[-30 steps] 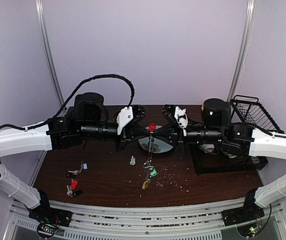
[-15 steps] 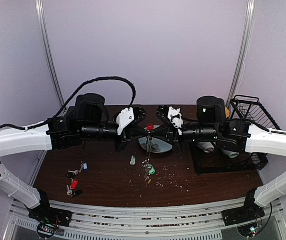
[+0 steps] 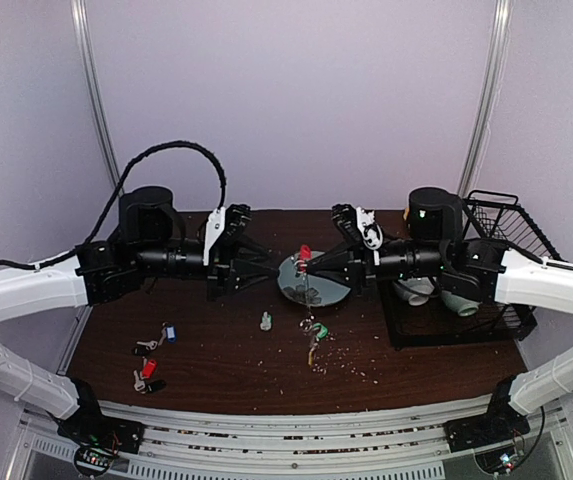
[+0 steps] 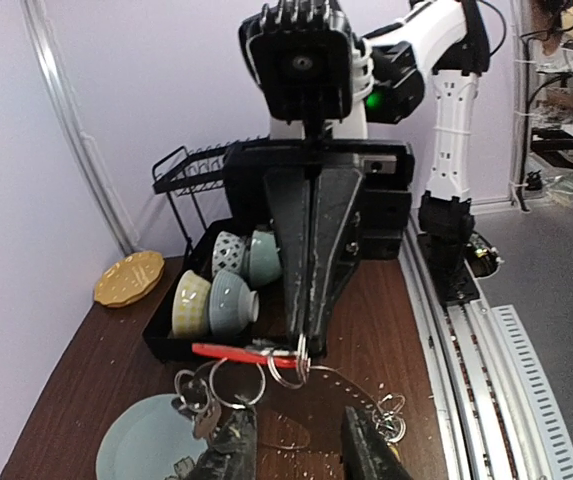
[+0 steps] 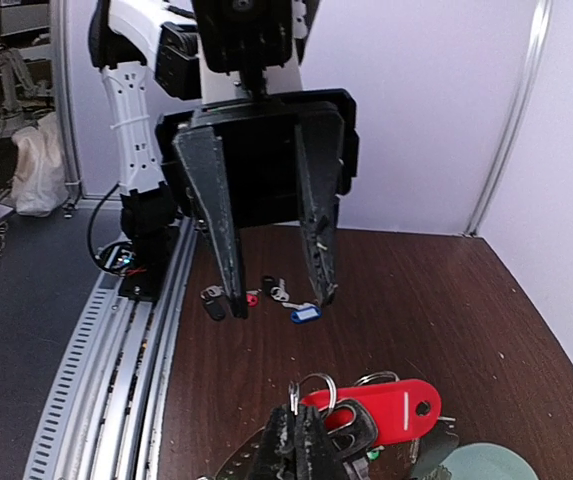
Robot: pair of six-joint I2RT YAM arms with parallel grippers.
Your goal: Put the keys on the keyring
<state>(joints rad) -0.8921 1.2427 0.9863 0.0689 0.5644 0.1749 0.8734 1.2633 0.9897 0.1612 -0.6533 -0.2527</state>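
Note:
My right gripper [image 3: 313, 266] is shut on the keyring [image 3: 307, 300] above the pale green plate [image 3: 331, 292]. The thin grey loop hangs down from it. A red-tag key [image 3: 304, 253] sits at the fingertips. Green-tag [image 3: 316, 330] and yellow-tag [image 3: 312, 348] keys hang at the loop's low end. My left gripper [image 3: 271, 268] is open and empty, a little left of the bunch. In the left wrist view my left gripper [image 4: 296, 455] faces the red tag [image 4: 231, 351] and the loop [image 4: 361, 380]. The right wrist view shows my shut right gripper [image 5: 308, 425] and the red tag [image 5: 396, 408].
Loose keys lie at the front left: blue tag [image 3: 169, 333], red tag [image 3: 148, 368], black tag [image 3: 154, 385]. A tiny clear bottle [image 3: 265, 321] stands near the plate. A black dish rack [image 4: 166, 345] with bowls and a wire basket [image 3: 506, 225] are on the right. A yellow plate [image 4: 129, 277] lies behind.
My left gripper has drawn back to the left, away from the bunch, and now stands open. My right gripper still holds the keyring; the hanging keys have swung slightly right.

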